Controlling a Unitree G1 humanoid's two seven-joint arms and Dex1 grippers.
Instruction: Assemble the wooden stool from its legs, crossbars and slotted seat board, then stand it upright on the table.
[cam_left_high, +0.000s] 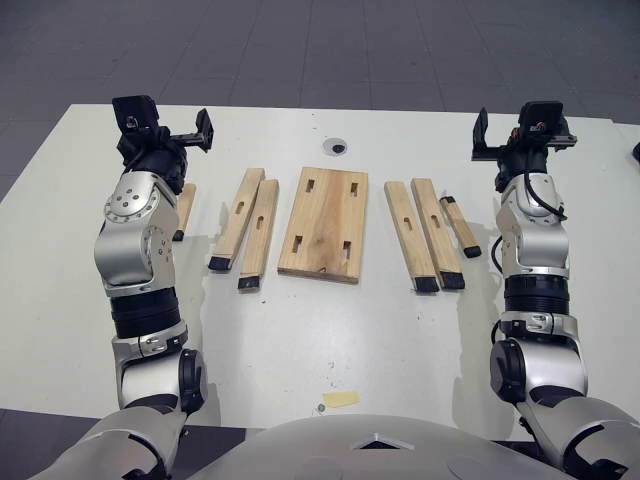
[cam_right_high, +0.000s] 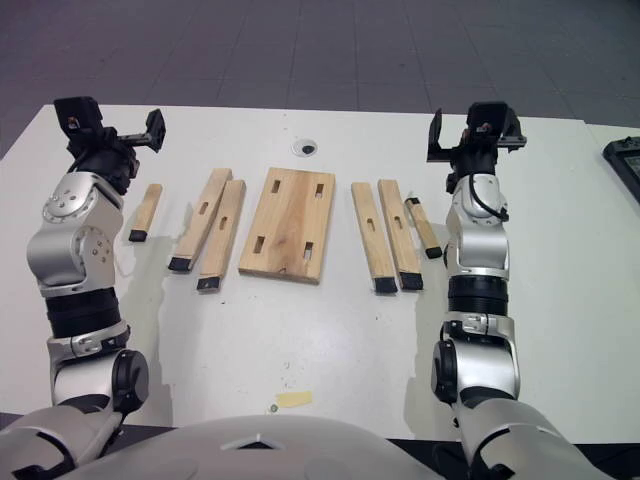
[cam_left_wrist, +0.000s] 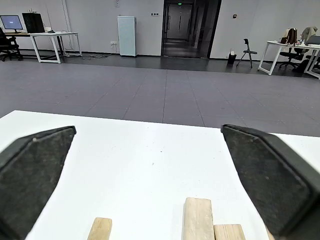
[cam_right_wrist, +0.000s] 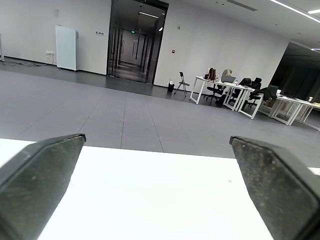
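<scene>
- Seat board (cam_right_high: 285, 225): pale plank with four rectangular slots; lay flat at the middle of the table (cam_right_high: 300, 340), slightly askew.
- Outer left leg (cam_right_high: 202, 232) and inner left leg (cam_right_high: 222, 247): slotted pale slats, black-capped at the near ends; lay flat just left of the board, side by side, far ends touching.
- Left crossbar (cam_right_high: 147, 212): short, black-tipped; lay apart, farther left.
- Inner right leg (cam_right_high: 372, 250) and outer right leg (cam_right_high: 398, 248): same build; lay side by side just right of the board.
- Right crossbar (cam_right_high: 423, 226): short, black-tipped; lay beside the outer right leg.
</scene>
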